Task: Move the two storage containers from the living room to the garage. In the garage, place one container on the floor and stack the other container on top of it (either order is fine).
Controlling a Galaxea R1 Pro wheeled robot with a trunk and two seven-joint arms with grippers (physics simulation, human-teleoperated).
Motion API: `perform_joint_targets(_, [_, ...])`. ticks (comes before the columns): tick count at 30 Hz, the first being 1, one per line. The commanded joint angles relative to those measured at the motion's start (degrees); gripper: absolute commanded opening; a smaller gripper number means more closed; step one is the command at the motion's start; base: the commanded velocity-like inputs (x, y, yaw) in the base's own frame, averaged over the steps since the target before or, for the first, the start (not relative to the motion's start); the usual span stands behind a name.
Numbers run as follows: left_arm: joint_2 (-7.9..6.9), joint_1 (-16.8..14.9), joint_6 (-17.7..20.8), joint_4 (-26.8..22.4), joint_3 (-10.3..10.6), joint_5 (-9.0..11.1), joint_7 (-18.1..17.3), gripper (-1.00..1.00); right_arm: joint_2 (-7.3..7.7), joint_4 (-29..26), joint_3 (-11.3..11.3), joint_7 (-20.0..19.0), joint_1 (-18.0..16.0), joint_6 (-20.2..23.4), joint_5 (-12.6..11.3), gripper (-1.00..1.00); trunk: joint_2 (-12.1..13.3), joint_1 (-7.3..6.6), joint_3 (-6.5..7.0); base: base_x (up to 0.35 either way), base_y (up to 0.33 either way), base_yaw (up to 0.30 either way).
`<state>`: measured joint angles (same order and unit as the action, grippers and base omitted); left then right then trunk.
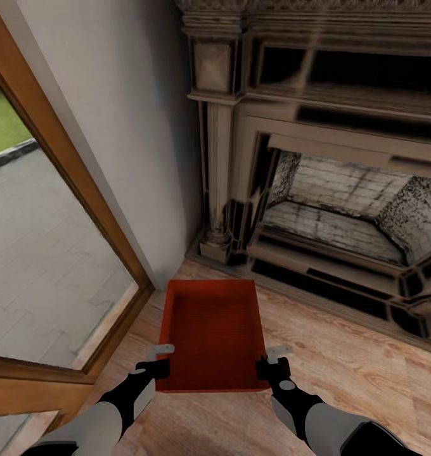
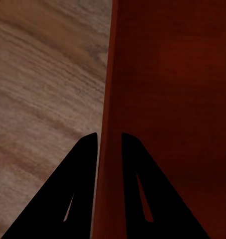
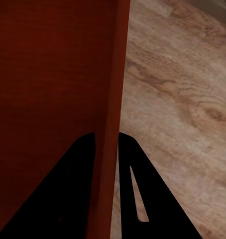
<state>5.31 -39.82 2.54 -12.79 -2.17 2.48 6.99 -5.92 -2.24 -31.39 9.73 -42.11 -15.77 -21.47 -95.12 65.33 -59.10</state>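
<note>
An ornate dark fireplace (image 1: 329,158) fills the upper right of the head view, its carved column standing at the corner where the pale wall (image 1: 127,126) meets the hearth. To the left a wood-framed glass door (image 1: 70,190) looks out on grey paving and a strip of grass. The light wood plank floor (image 1: 342,380) runs from the hearth toward the robot. Held above it, in front of the fireplace column and just beside the door frame's lower corner, is one orange-red storage container (image 1: 212,332), open-topped, its long sides running away from the robot. The left gripper (image 1: 157,360) straddles the container's left wall near the close corner; in the left wrist view one dark finger (image 2: 78,194) lies outside over the planks and the other inside over the red bottom, both pressed against the thin wall, so the jaws are clamped on it. The right gripper (image 1: 274,360) does the same at the right wall; in the right wrist view its fingers (image 3: 143,194) pinch the container (image 3: 53,74) wall from both sides, with the plank floor (image 3: 182,99) on the outer side.
</note>
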Motion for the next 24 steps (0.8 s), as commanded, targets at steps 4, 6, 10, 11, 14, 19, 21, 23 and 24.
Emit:
perform_joint_targets(4, [0.05,0.01,-1.05,-0.3,-1.53,-0.98,0.72,-1.0,-0.3,0.04,2.04,-0.23,0.0,0.13,0.02,-1.0,1.6,-0.89,0.69,0.0,0.0,0.0])
perform_joint_targets(6, [0.02,0.01,-1.05,-0.3,-1.53,-0.98,0.7,-1.0,-0.3,0.04,2.04,-0.23,0.0,0.13,0.02,-1.0,2.41,-1.33,1.05,0.0,0.0,0.0])
perform_joint_targets(10, [0.02,-0.01,-1.05,-0.33,-1.53,-0.98,0.7,-1.0,-0.29,0.04,2.03,-0.23,0.01,0.13,0.02,-1.0,4.01,-2.21,1.77,0.0,0.0,0.0])
perform_joint_targets(11, [0.03,0.0,-1.05,-0.35,-1.53,-0.98,0.68,-1.0,-0.3,0.04,2.03,-0.23,0.01,0.13,0.02,-1.0,4.41,-2.43,1.95,0.0,0.0,0.0])
perform_joint_targets(14, [0.05,0.01,-1.05,-0.33,-1.53,-0.98,0.7,-1.0,-0.25,0.04,2.03,-0.27,-0.01,0.2,0.02,-1.0,5.61,-3.09,2.49,0.0,0.0,0.0])
perform_joint_targets(19, [0.05,0.01,-1.05,-0.33,-1.51,-0.98,0.69,-1.0,-0.17,0.04,2.04,-0.24,-0.02,0.22,0.02,-1.0,7.62,-4.18,3.38,0.0,0.0,0.0])
perform_joint_targets(21, [0.05,0.01,-1.05,-0.32,-1.52,-0.98,0.67,-1.0,-0.2,0.04,2.04,-0.24,-0.02,0.22,0.02,-1.0,8.42,-4.62,3.74,0.0,0.0,0.0])
perform_joint_targets(23, [0.05,0.01,-1.05,-0.32,-1.52,-0.98,0.66,-1.0,-0.19,0.04,2.03,-0.23,0.01,0.22,0.06,-1.0,9.22,-5.06,4.1,0.0,0.0,0.0])
perform_joint_targets(24, [0.05,0.01,-1.05,-0.31,-1.53,-0.98,0.66,-1.0,-0.18,0.04,2.03,-0.25,0.01,0.22,0.07,-1.0,9.63,-5.28,4.28,0.0,0.0,0.0])
